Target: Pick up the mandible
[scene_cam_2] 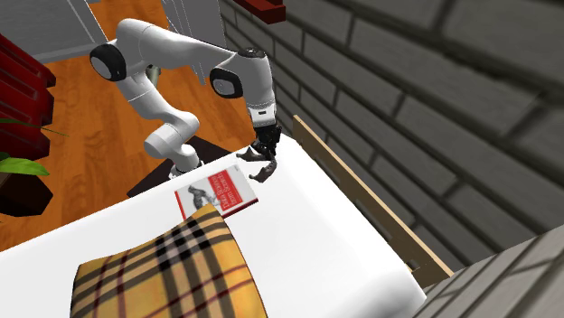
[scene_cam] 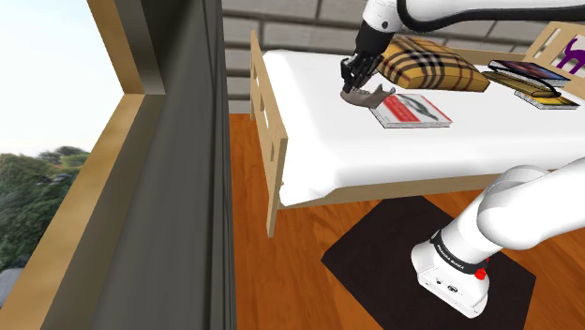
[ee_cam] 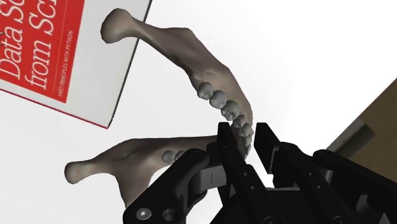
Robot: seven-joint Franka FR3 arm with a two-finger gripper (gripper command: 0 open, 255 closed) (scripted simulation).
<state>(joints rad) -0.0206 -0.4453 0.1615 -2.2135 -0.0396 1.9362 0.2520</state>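
Note:
The mandible (ee_cam: 191, 51) is a grey-brown jawbone with a row of teeth, its two branches spreading away from the hand. My black gripper (ee_cam: 245, 137) is shut on its toothed front part, one finger on each side of the bone. In the shoulder view the gripper (scene_cam: 356, 79) points down with the mandible (scene_cam: 364, 96) under it, close over the white bed (scene_cam: 375, 155) beside a red and white book (scene_cam: 411, 110). I cannot tell whether the bone touches the sheet. The second exterior view shows the gripper (scene_cam_2: 265, 152) holding the mandible (scene_cam_2: 258, 170) near the bed's wooden side rail.
One branch of the bone overlaps the book's (ee_cam: 57, 51) corner. A yellow plaid pillow (scene_cam: 431, 64) lies behind the book, and more books (scene_cam: 534, 82) are stacked at the far right. A wooden bed end (scene_cam: 265, 112) and a window frame (scene_cam: 141, 169) stand to the left.

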